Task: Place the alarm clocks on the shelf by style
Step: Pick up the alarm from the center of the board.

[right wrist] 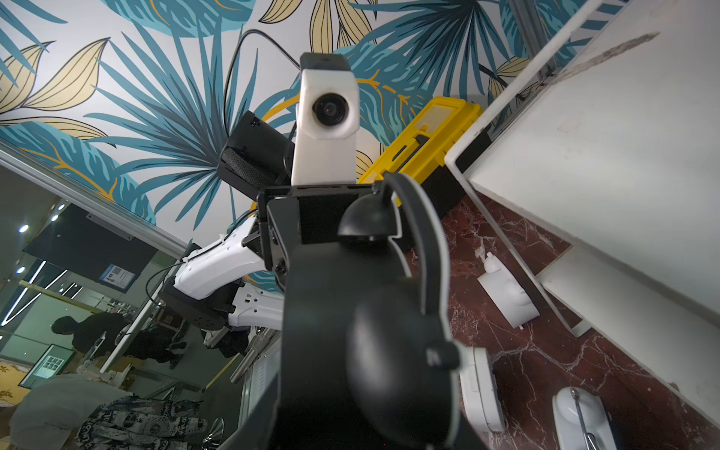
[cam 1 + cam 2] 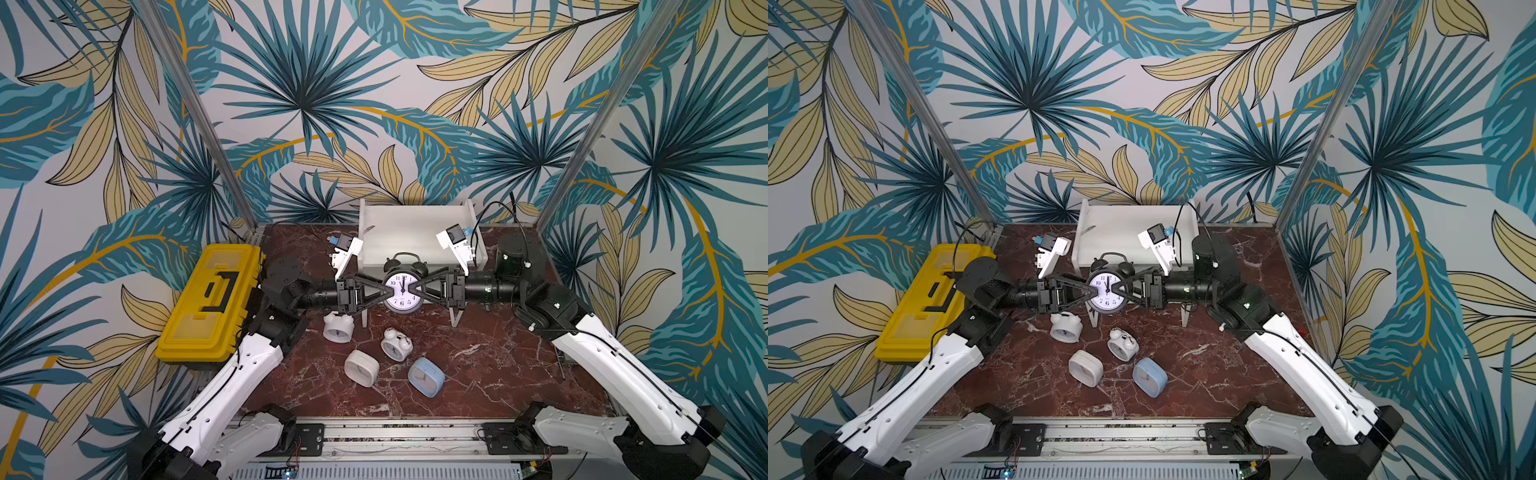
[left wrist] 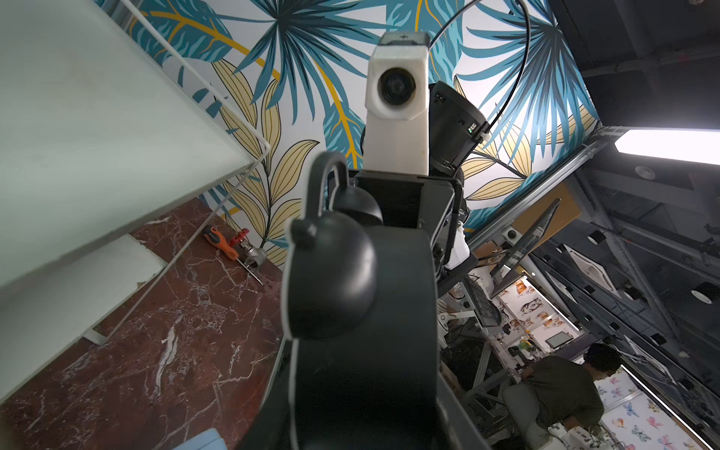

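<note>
A black twin-bell alarm clock [image 2: 402, 286] [image 2: 1108, 291] hangs in the air in front of the white shelf [image 2: 415, 232] [image 2: 1125, 232], its white dial facing forward. My left gripper [image 2: 388, 289] is shut on its left side and my right gripper [image 2: 415, 289] is shut on its right side. The clock's dark body fills both wrist views [image 3: 350, 292] [image 1: 350, 331]. On the table lie two white twin-bell clocks [image 2: 338, 328] [image 2: 396, 344], a white rounded-square clock [image 2: 361, 368] and a light blue one [image 2: 426, 377]. The shelf's top board holds nothing.
A yellow toolbox [image 2: 210, 301] lies at the table's left edge, close to my left arm. A screwdriver [image 3: 222, 243] lies on the red marble table near its right edge. Metal frame posts stand at the back corners.
</note>
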Tool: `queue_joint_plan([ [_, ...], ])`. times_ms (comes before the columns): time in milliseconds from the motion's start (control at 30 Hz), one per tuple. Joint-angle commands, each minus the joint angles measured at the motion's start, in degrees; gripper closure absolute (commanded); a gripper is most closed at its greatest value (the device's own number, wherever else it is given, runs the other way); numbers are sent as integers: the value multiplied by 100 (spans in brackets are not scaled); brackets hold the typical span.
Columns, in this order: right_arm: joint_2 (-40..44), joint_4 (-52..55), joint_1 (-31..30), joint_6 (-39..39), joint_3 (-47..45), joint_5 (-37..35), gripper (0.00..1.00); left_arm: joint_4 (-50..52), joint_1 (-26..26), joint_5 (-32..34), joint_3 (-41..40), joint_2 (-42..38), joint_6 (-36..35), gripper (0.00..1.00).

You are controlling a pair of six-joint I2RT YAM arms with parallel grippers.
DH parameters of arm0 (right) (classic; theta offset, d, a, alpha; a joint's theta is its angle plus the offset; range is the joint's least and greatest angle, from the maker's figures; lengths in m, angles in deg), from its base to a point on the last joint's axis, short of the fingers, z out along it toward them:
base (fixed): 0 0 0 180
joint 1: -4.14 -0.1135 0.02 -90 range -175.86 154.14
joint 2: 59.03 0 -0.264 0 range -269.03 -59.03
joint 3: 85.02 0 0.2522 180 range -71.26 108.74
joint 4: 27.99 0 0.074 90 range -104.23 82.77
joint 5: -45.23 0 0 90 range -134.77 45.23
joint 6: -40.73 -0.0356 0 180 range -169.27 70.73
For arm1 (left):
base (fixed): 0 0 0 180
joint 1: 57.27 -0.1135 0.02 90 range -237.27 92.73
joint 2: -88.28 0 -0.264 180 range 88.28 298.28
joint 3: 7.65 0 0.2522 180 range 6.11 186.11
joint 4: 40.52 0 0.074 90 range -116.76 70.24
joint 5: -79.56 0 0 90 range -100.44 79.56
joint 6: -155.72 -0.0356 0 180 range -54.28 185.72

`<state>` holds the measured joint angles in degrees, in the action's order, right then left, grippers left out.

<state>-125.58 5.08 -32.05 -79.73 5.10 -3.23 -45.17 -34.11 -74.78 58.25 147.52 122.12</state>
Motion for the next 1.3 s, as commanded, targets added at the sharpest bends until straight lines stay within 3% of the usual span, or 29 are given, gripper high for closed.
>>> queue_joint_plan([
  [0, 116, -226, -9, -144, -20, -112, 69, -511, -8, 136, 139, -14, 62, 66],
  [167, 517, -966, -8, -541, -607, -489, 42, -1298, -12, 428, -156, 13, 494, 70],
  [200, 600, -1048, -9, -622, -710, -598, 41, -1377, -11, 454, -183, 22, 551, 71],
  [500, 750, -1273, -9, -842, -922, -760, 43, -1440, -11, 370, -204, 7, 615, 71],
  [733, 514, -803, -11, -551, -405, -589, 43, -1033, -10, 307, -136, -95, 349, 71],
  [867, 359, -218, -10, -336, -99, -429, 49, -910, -3, 338, -125, -168, 258, 71],
  [1267, 510, 187, -7, -111, -131, -260, 54, -762, -5, 411, -92, -180, 117, 70],
])
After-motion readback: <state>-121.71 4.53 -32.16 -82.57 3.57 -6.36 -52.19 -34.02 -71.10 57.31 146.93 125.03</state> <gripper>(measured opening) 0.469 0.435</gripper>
